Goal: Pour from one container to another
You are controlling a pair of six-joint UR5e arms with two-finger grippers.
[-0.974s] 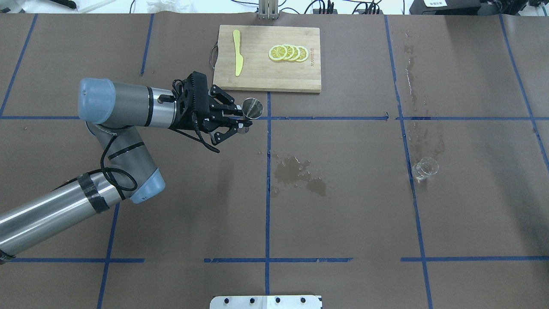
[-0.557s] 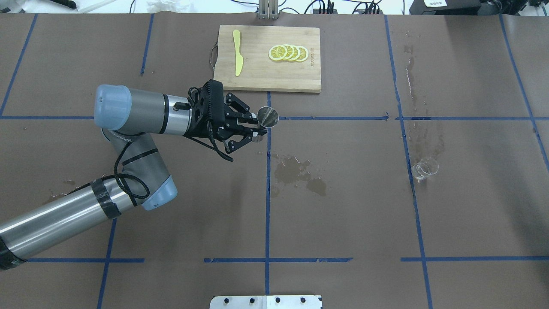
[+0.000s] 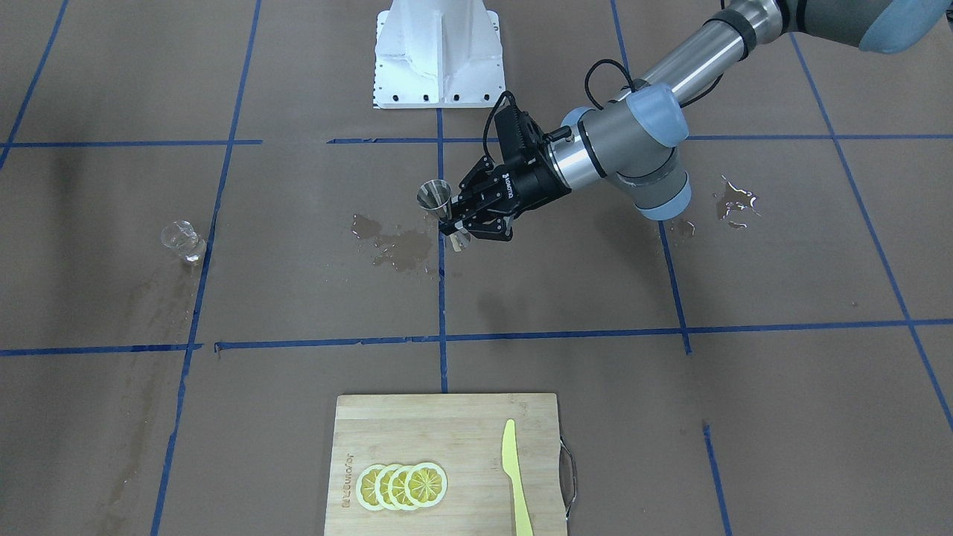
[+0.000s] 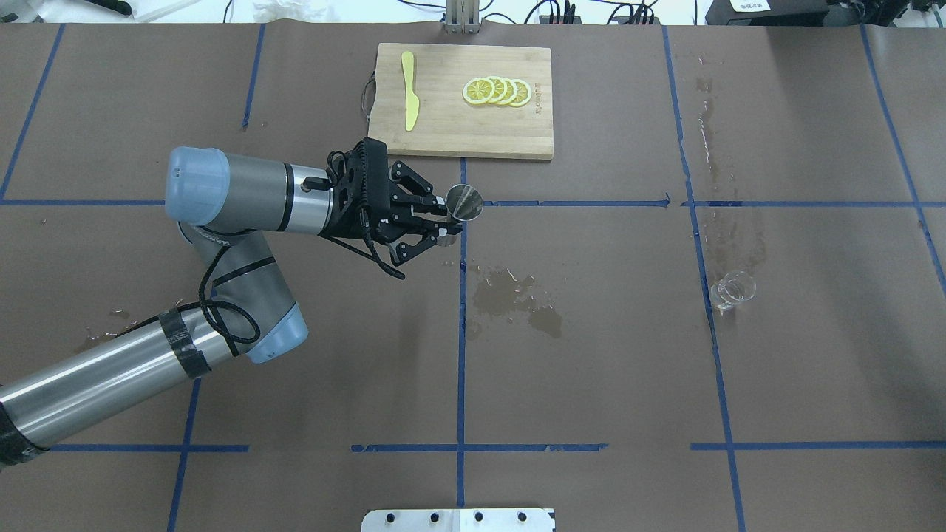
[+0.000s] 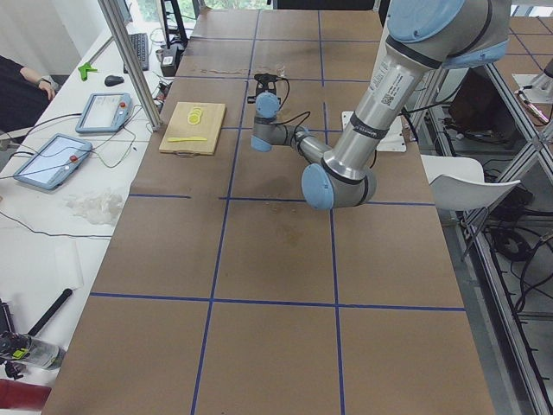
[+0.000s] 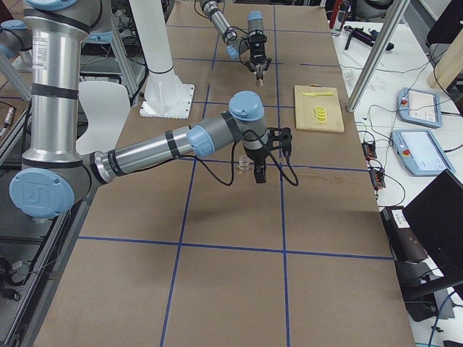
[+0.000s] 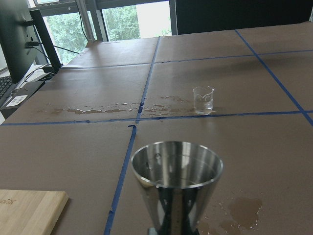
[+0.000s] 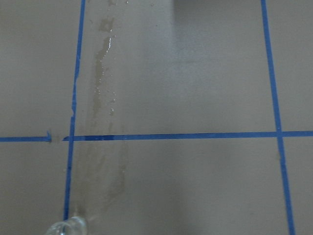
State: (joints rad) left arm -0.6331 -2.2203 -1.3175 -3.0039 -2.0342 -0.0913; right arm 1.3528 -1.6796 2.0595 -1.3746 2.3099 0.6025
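The steel hourglass jigger (image 4: 464, 203) is held upright in the air near the table's middle, with my left gripper (image 4: 442, 224) shut on its waist. The front-facing view shows the jigger (image 3: 434, 197) in the left gripper (image 3: 457, 225). In the left wrist view the jigger's (image 7: 176, 181) open top fills the foreground and looks empty. The clear glass cup (image 4: 732, 290) stands alone far to the right, also seen as the cup (image 3: 181, 240) and the cup (image 7: 203, 99). My right gripper (image 6: 259, 176) hangs over the cup (image 6: 244, 162) only in the exterior right view; it is open.
A bamboo cutting board (image 4: 443, 133) with lemon slices (image 4: 497, 91) and a yellow knife (image 4: 409, 90) lies at the far middle. A wet patch (image 4: 514, 299) darkens the paper close to the jigger. A wet streak (image 4: 720, 214) runs beyond the cup. The robot base plate (image 4: 458, 519) sits at the near edge.
The left arm carried the jigger to the right and slightly nearer, over the middle blue tape line. It has barely moved in the last half second. The glass cup stayed put.
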